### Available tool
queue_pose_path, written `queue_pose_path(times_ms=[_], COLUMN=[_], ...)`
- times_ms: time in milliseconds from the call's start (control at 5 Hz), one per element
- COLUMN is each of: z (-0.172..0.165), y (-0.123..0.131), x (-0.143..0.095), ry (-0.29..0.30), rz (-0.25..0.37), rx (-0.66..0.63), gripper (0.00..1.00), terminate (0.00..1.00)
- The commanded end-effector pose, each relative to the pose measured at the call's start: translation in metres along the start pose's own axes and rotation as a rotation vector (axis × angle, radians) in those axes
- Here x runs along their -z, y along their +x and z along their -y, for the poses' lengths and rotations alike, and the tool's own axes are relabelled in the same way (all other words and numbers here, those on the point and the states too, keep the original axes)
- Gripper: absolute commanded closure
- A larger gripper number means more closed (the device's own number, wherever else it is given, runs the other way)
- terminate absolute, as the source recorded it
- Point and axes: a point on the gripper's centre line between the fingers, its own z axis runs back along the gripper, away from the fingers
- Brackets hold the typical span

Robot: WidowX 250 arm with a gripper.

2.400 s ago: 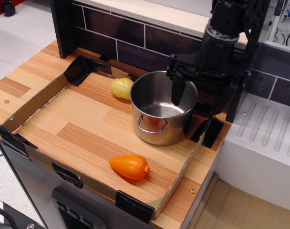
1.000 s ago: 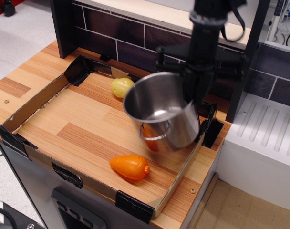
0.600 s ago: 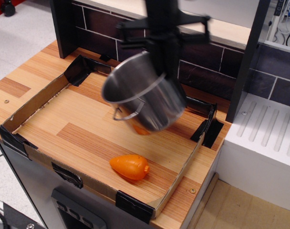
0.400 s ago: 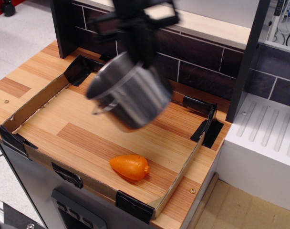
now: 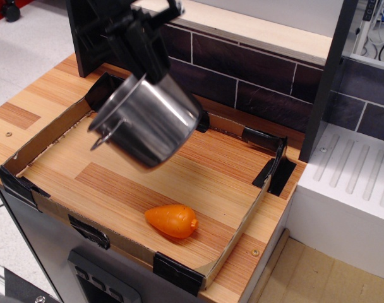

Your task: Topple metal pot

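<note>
Metal pot [image 5: 148, 123] aloft and tilted over the left half of a cardboard tray [image 5: 43, 136] on a wooden desk [image 5: 28, 104].

Largest to smallest: desk of striped wood grain, backed by a dark tiled wall [image 5: 261, 88]; shallow cardboard tray with black-taped corners; black gripper [image 5: 143, 68] descending from upper left, jaws clamped on the pot's far rim; stainless pot clear of the tray floor, mouth turned toward the upper left, base toward the lower right, one wire loop handle [image 5: 103, 134] hanging at lower left; orange toy carrot [image 5: 172, 221] near the tray's front edge, well apart from the pot. Likely handling: rigid, thin-walled, fairly light, polished and slippery, prone to rolling once on its side. Rim pinch judged the surest hold; loop handle thin and apt to swing.
</note>
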Motion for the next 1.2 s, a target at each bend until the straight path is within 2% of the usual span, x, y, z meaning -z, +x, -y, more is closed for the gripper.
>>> queue_pose_path(times_ms=[0,200,400,600,1000], z=[-0.056,-0.068,-0.065,-0.058,-0.063], y=[0.010,0.013,0.013,0.013,0.020], x=[0.010,0.012,0.005,-0.006,0.000], ry=[0.008,-0.020,-0.170,-0.248,-0.234], rz=[0.022,0.031,-0.083,-0.136,-0.149], rx=[-0.001,-0.029,0.016,0.041,-0.005], gripper=[1.00,1.00,1.00,1.00,1.00], terminate=[0.00,0.00,0.00,0.00,0.00])
